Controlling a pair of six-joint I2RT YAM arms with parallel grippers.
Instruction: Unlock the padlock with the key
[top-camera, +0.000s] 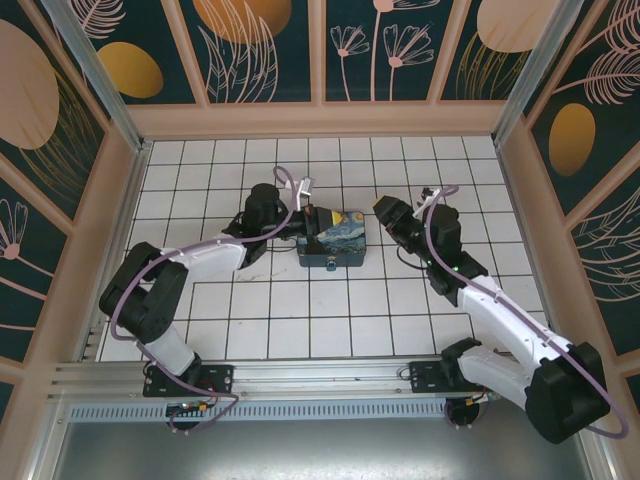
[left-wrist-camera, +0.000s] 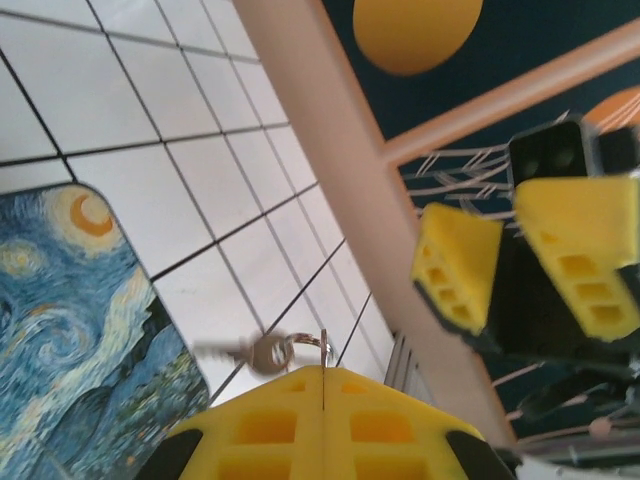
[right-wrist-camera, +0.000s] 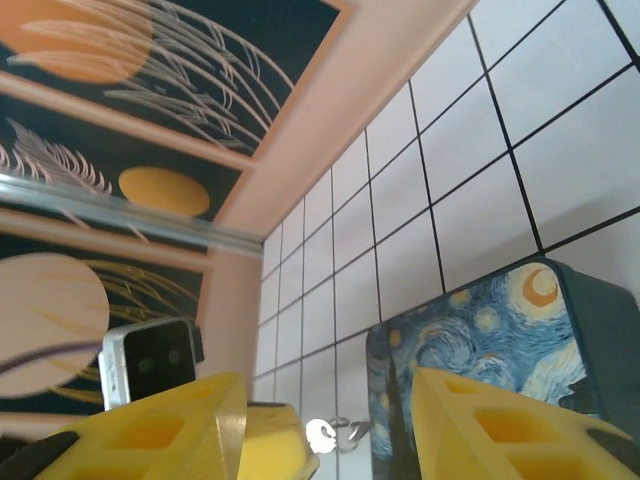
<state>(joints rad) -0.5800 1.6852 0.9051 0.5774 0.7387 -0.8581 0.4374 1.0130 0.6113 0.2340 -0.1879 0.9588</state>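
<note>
Arms bent in from either side toward the blue rectangular tin box painted with swirling stars (top-camera: 338, 238), the left gripper (top-camera: 312, 213) over its left end and the right gripper (top-camera: 385, 208) just off its far right corner, tips facing each other. The left gripper's yellow fingers (left-wrist-camera: 270, 425) were pressed flat together on a thin wire ring (left-wrist-camera: 300, 343), from which the small grey metal key (left-wrist-camera: 240, 352) stuck out, blurred, beside the tin's lid, while the right gripper's yellow fingers (right-wrist-camera: 500, 430) stood spread wide, gripping nothing. From above, the tiny dark bluish padlock (top-camera: 330, 265) seemed to hang at the tin's near edge, too small to make out.
</note>
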